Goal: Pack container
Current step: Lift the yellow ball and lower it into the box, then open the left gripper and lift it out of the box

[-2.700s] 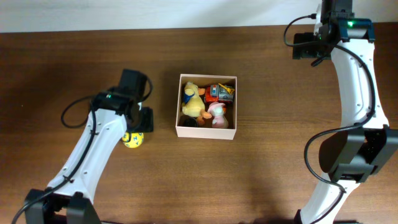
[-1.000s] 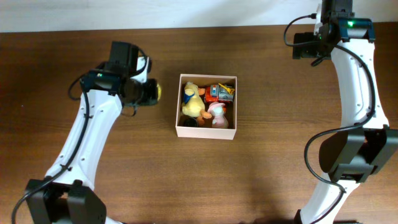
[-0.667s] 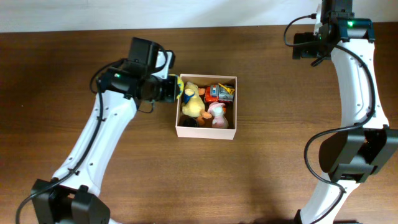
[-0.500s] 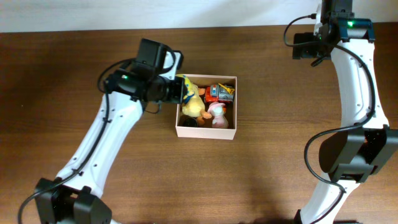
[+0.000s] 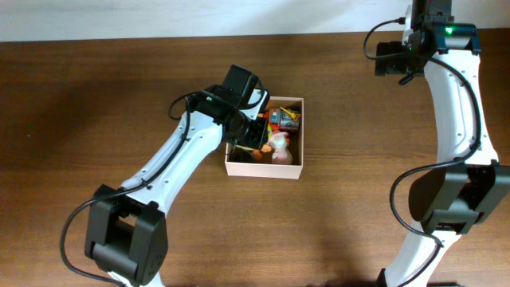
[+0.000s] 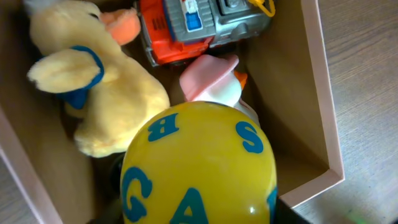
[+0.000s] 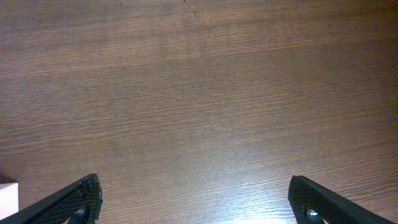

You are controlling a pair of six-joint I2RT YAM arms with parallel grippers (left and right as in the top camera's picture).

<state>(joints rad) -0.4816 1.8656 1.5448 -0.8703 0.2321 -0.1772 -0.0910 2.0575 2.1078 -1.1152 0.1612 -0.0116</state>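
Note:
The container [image 5: 264, 170] is a square white-walled cardboard box with a tan inside, at mid-table. It holds a yellow plush duck [image 6: 93, 112], an orange and grey toy truck [image 6: 199, 25] and a small figure with a pink hat [image 6: 211, 78]. My left gripper [image 5: 253, 130] hangs over the box's left half, opening to let go of a yellow ball with blue letters [image 6: 199, 165], just above the toys. Dark finger edges show on either side of the ball in the left wrist view. My right gripper [image 7: 199, 208] is open and empty over bare wood at the far right back.
The box's right wall [image 6: 323, 93] stands close to the ball. The brown wooden table [image 5: 96, 104] lies all round the box. A small white corner [image 7: 6, 193] shows at the lower left of the right wrist view.
My left gripper took the yellow ball from the table left of the box, lifted it and carried it right, over the box. The right arm has not moved.

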